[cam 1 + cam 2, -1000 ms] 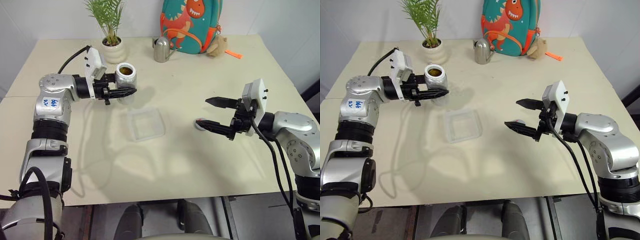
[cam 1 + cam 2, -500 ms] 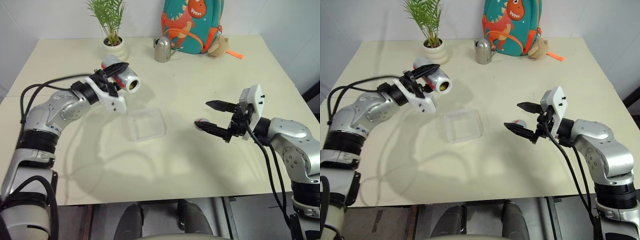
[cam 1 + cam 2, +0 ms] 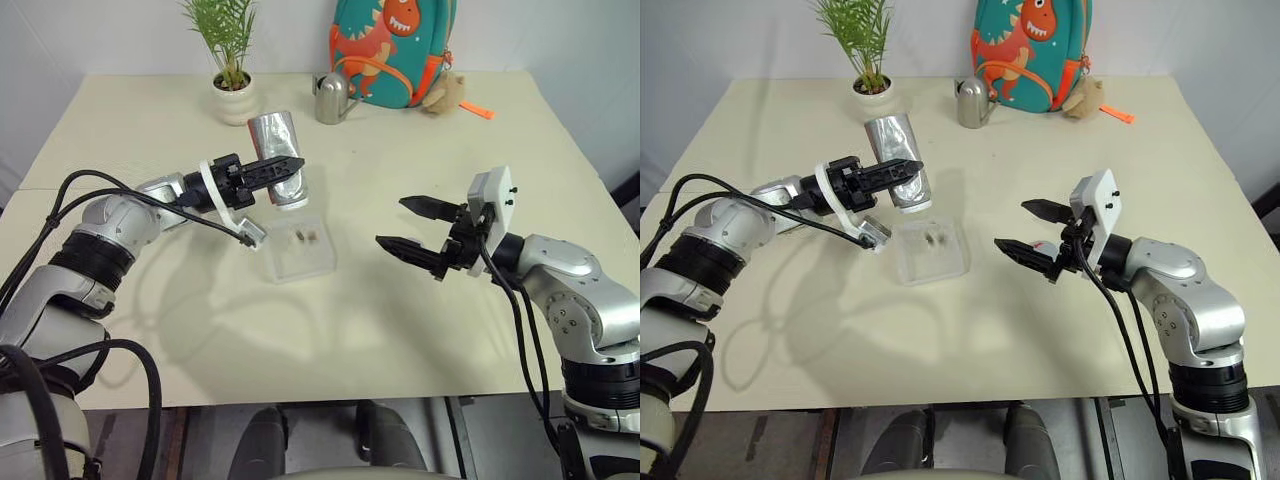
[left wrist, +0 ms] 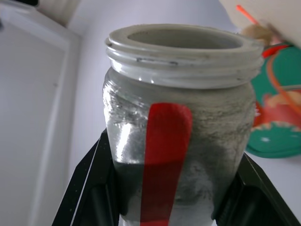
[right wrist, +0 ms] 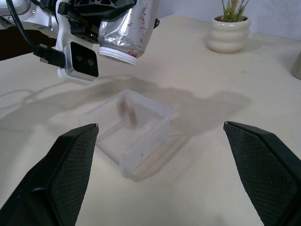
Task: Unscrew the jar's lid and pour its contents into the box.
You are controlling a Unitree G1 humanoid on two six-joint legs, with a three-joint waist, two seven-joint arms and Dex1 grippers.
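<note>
My left gripper [image 3: 286,168] is shut on the clear jar [image 3: 272,135], which hangs tipped mouth-down just above the back left corner of the clear box [image 3: 322,262]. The jar [image 4: 181,136] has no cap on it, and its red label stripe faces the wrist camera between the black fingers [image 4: 89,188]. A few brown bits of the contents [image 3: 308,236] lie in the box, blurred as they fall in the right wrist view [image 5: 127,109]. My right gripper [image 3: 391,222] stands open and empty to the right of the box. The lid [image 3: 1040,246] peeks out on the table behind its lower finger.
At the table's back stand a potted plant [image 3: 236,95], a silver watering can [image 3: 330,98], a dinosaur backpack [image 3: 390,50] and a small plush toy [image 3: 445,92]. A black cable loops from my left arm over the table's left side.
My left wrist has rolled over, turning the jar from upright through sideways to mouth-down over the box. Brown bits have dropped into the box. The right gripper has barely moved.
</note>
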